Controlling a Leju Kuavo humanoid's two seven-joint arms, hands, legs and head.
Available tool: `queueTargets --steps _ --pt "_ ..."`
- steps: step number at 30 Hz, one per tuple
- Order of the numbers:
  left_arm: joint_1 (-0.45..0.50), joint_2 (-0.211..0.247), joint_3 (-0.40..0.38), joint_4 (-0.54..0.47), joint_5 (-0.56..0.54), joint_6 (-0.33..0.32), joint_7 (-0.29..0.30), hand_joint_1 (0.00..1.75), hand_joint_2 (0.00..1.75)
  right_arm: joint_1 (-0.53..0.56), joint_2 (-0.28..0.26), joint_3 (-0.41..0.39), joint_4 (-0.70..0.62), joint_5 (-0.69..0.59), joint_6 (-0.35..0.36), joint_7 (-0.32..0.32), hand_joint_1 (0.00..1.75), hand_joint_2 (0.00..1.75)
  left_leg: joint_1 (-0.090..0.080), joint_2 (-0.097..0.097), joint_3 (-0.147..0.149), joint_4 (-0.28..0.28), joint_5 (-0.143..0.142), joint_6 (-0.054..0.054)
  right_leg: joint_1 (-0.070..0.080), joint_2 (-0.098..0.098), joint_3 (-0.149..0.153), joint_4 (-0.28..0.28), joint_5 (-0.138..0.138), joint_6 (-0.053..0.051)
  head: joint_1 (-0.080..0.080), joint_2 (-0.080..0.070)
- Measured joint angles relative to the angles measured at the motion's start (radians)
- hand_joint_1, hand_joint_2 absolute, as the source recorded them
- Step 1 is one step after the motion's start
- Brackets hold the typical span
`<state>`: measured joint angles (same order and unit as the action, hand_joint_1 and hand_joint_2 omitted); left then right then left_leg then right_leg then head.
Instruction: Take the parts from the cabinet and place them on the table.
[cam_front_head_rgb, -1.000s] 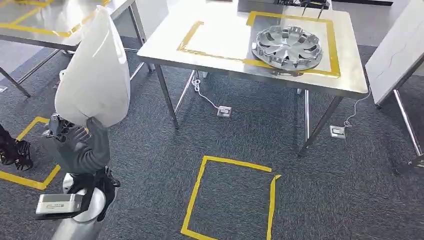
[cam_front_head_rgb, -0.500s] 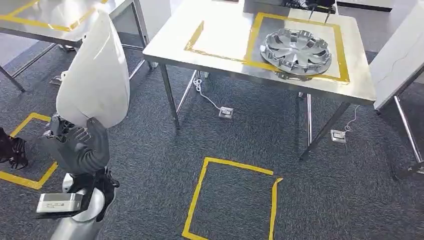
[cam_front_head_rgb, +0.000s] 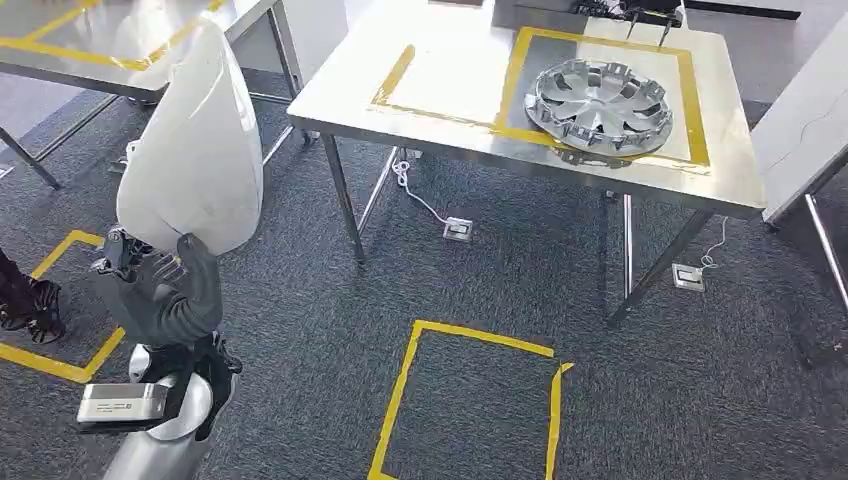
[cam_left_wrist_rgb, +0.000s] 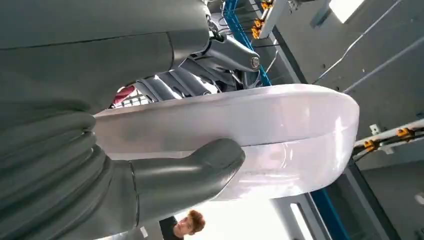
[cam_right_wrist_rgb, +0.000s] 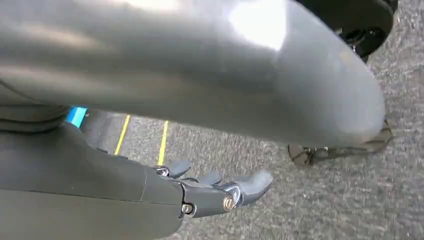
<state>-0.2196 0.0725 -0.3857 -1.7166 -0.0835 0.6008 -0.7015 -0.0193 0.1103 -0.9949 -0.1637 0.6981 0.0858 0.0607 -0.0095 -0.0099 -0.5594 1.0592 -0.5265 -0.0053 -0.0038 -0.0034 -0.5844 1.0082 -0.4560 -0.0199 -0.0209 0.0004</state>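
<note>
Head view: left hand (cam_front_head_rgb: 150, 275) wrapped tight round the bottom of a big white part (cam_front_head_rgb: 195, 150), held upright above the dark carpet. Shiny wheel cover (cam_front_head_rgb: 600, 105) lying flat on the steel table (cam_front_head_rgb: 440, 135), inside the yellow tape. Left wrist view: thumb (cam_left_wrist_rgb: 190, 172) pressed on the white part. Right wrist view: right hand (cam_right_wrist_rgb: 220, 192) holding nothing, fingers loose above the carpet.

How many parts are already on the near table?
1: a hubcap lies in the yellow square on the table. The left robot hand holds a white part; none seem hidden.
</note>
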Motion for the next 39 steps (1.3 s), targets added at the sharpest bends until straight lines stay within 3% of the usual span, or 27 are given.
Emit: queueTargets --steps 3,4,5,6,8,9,10,11,13,15,16,18,19,20,21,22,24,26,27,29,30,31,34,35,36,37,39 --pt "-0.003 0.002 -0.002 0.003 0.007 0.001 0.0 1.75 1.75 -0.002 -0.001 -0.003 0.0 0.0 0.001 -0.003 0.0 0.0 0.013 0.001 -0.114 0.213 -0.091 -0.016 -0.003 -0.002 0.011 0.0 -0.011 -0.008 -0.004 0.0" --pt "-0.002 0.002 -0.003 0.005 0.01 0.001 0.0 1.75 1.75 -0.002 -0.001 -0.004 0.0 0.0 0.001 -0.003 0.0 0.0 0.017 0.002 -0.152 0.271 -0.101 -0.022 -0.003 -0.002 0.015 0.0 -0.015 -0.007 -0.005 0.0" --pt "-0.002 0.003 -0.003 0.006 0.011 0.001 0.0 1.75 1.75 -0.001 -0.001 -0.006 0.0 0.0 0.0 -0.002 0.0 0.0 0.021 0.003 -0.165 0.278 -0.084 -0.026 -0.005 -0.001 0.021 0.0 -0.02 -0.004 -0.005 0.0" --pt "-0.003 0.003 -0.003 0.007 0.011 0.001 0.0 1.75 1.75 0.0 -0.001 -0.007 0.0 0.0 0.001 -0.002 0.0 0.0 0.024 0.004 -0.153 0.24 -0.044 -0.029 -0.007 -0.001 0.029 0.001 -0.025 0.0 -0.005 0.0" --pt "-0.003 0.003 -0.003 0.007 0.011 0.001 0.0 1.75 1.75 0.001 0.0 -0.007 0.0 0.0 0.001 -0.002 0.0 0.0 0.031 0.008 -0.076 0.061 0.066 -0.034 -0.014 0.0 0.049 0.003 -0.04 0.011 -0.005 0.0" --pt "-0.003 0.003 -0.003 0.007 0.011 0.001 0.0 1.75 1.75 0.001 0.0 -0.008 0.0 0.0 0.001 -0.002 0.0 0.0 0.032 0.013 -0.045 -0.01 0.081 -0.034 -0.014 0.0 0.054 0.004 -0.048 0.02 -0.005 0.0" --pt "-0.005 0.003 -0.005 0.008 0.011 0.001 0.0 1.75 1.75 -0.002 0.0 -0.008 0.0 0.0 0.0 -0.003 0.0 0.0 0.023 0.012 -0.032 -0.03 0.061 -0.027 -0.009 0.002 0.052 0.01 -0.055 0.03 -0.009 0.0" --pt "-0.004 0.003 -0.005 0.007 0.011 0.001 0.001 1.75 1.75 -0.003 0.0 -0.008 0.0 0.0 0.0 -0.003 0.0 0.0 0.025 0.011 -0.034 -0.025 0.059 -0.011 -0.009 0.001 0.051 0.003 -0.054 0.036 -0.007 0.0" --pt "-0.005 0.004 -0.005 0.007 0.011 0.001 0.0 1.75 1.75 -0.001 0.0 -0.008 0.0 0.0 0.0 -0.003 0.0 0.0 0.022 0.007 -0.034 -0.028 0.056 0.005 -0.009 0.001 0.057 0.01 -0.044 0.049 -0.005 0.0" --pt "-0.005 0.003 -0.005 0.005 0.011 0.001 0.0 1.75 1.75 -0.002 0.0 -0.008 0.0 0.0 0.0 -0.003 0.0 0.0 0.026 0.005 -0.016 -0.032 0.052 0.02 -0.014 0.001 0.054 0.038 -0.058 0.057 -0.003 0.0" --pt "-0.007 0.003 -0.005 0.004 0.011 0.001 0.0 1.75 1.75 -0.004 0.0 -0.008 0.0 0.0 0.0 -0.002 0.0 0.0 0.026 0.005 -0.013 -0.033 0.048 0.025 -0.014 0.001 0.024 0.089 -0.085 0.059 0.0 0.0" --pt "-0.006 0.003 -0.005 0.005 0.011 0.001 0.0 1.75 1.75 -0.004 0.0 -0.008 0.0 0.0 0.001 -0.003 0.0 0.0 0.023 0.005 -0.009 -0.032 0.041 0.032 -0.013 0.002 -0.072 0.243 -0.154 0.063 0.001 0.0" --pt "-0.006 0.003 -0.005 0.005 0.011 0.001 0.0 1.75 1.75 -0.002 0.0 -0.008 0.0 0.0 0.0 -0.002 0.0 0.0 0.02 0.004 -0.007 -0.032 0.037 0.034 -0.013 0.002 -0.119 0.307 -0.172 0.062 0.002 0.0" --pt "-0.005 0.003 -0.006 0.005 0.011 0.001 0.0 1.75 1.75 -0.001 0.0 -0.008 0.0 0.0 -0.002 -0.002 0.0 0.0 0.019 0.002 -0.002 -0.031 0.032 0.034 -0.012 0.002 -0.144 0.327 -0.163 0.06 0.002 0.0" --pt "-0.005 0.003 -0.006 0.005 0.009 0.001 0.0 1.75 1.75 0.0 0.0 -0.009 0.0 0.0 -0.003 -0.002 0.0 0.0 0.018 0.001 0.005 -0.031 0.026 0.033 -0.011 0.002 -0.142 0.299 -0.13 0.057 0.002 0.0" --pt "-0.006 0.003 -0.006 0.005 0.008 0.001 0.0 1.75 1.75 0.0 0.0 -0.009 0.0 0.0 -0.003 -0.003 0.0 0.0 0.017 0.0 0.015 -0.031 0.02 0.031 -0.009 0.002 -0.124 0.238 -0.083 0.053 0.003 0.0" --pt "-0.007 0.003 -0.006 0.005 0.006 0.001 0.0 1.75 1.75 0.0 0.0 -0.009 0.0 0.0 -0.002 -0.004 0.0 0.0 0.017 0.0 0.035 -0.033 0.005 0.027 -0.002 0.002 -0.049 0.052 0.037 0.036 0.004 0.0" --pt "-0.007 0.002 -0.006 0.004 0.002 0.001 0.0 1.75 1.75 -0.002 0.0 -0.009 0.0 0.003 -0.002 -0.004 0.0 0.0 0.014 -0.001 0.036 -0.033 -0.003 0.016 0.007 0.002 -0.042 0.02 -0.015 0.028 0.005 0.0" --pt "-0.007 0.002 -0.006 0.003 0.002 0.001 0.003 1.75 1.75 -0.002 0.0 -0.009 0.0 0.004 -0.002 -0.004 0.0 0.0 0.014 -0.001 0.036 -0.039 -0.006 0.01 0.009 0.002 -0.039 0.015 0.006 0.023 0.005 0.0" --pt "-0.007 0.002 -0.006 0.001 -0.001 0.001 0.003 1.75 1.75 0.0 0.0 -0.009 0.0 0.005 -0.002 -0.004 0.0 0.0 0.012 -0.001 0.051 -0.019 0.002 -0.005 0.001 0.004 -0.02 0.011 0.007 0.008 0.004 0.0" --pt "-0.007 0.002 -0.006 0.0 -0.001 0.001 0.006 1.75 1.75 0.001 0.003 -0.009 0.0 0.005 -0.002 -0.003 0.0 0.0 0.014 0.003 0.04 0.003 -0.003 -0.009 -0.002 0.002 -0.006 0.003 0.005 0.003 0.005 0.0" --pt "-0.01 0.002 -0.006 -0.001 -0.003 0.001 0.006 1.75 1.75 0.001 0.002 -0.009 0.0 0.005 -0.001 -0.003 0.0 0.0 0.014 0.004 0.023 0.046 -0.011 -0.009 -0.003 0.002 0.003 0.002 -0.001 -0.003 -0.002 0.0" --pt "-0.008 0.002 -0.008 -0.001 -0.003 0.0 0.007 1.75 1.75 -0.003 0.002 -0.009 0.0 0.007 0.0 -0.002 0.0 0.0 0.018 0.004 -0.108 0.242 -0.099 -0.022 -0.003 0.003 0.02 0.002 -0.019 -0.009 -0.003 0.0" --pt "-0.008 0.003 -0.008 0.0 -0.003 -0.001 0.008 1.75 1.75 -0.002 0.002 -0.009 0.0 0.008 0.0 -0.002 0.0 0.0 0.019 0.004 -0.14 0.274 -0.109 -0.022 -0.003 0.004 0.027 0.002 -0.026 -0.008 -0.003 0.0" --pt "-0.008 0.003 -0.008 0.0 -0.003 -0.001 0.008 1.75 1.75 -0.001 0.002 -0.009 0.0 0.008 0.0 0.0 0.0 0.0 0.019 0.005 -0.149 0.259 -0.089 -0.022 -0.003 0.005 0.038 0.003 -0.034 -0.005 -0.004 0.0" --pt "-0.008 0.003 -0.008 0.0 -0.003 -0.002 0.008 1.75 1.75 0.0 0.003 -0.009 0.0 0.008 0.0 0.0 0.0 0.0 0.02 0.005 -0.136 0.205 -0.045 -0.025 -0.004 0.005 0.051 0.003 -0.043 -0.003 -0.003 0.0" --pt "-0.008 0.003 -0.008 0.0 -0.003 -0.002 0.009 1.75 1.75 0.001 0.004 -0.009 0.0 0.009 0.0 0.001 0.0 0.0 0.021 0.007 -0.078 0.036 0.073 -0.022 -0.006 0.005 0.078 0.003 -0.062 0.004 -0.004 0.0"
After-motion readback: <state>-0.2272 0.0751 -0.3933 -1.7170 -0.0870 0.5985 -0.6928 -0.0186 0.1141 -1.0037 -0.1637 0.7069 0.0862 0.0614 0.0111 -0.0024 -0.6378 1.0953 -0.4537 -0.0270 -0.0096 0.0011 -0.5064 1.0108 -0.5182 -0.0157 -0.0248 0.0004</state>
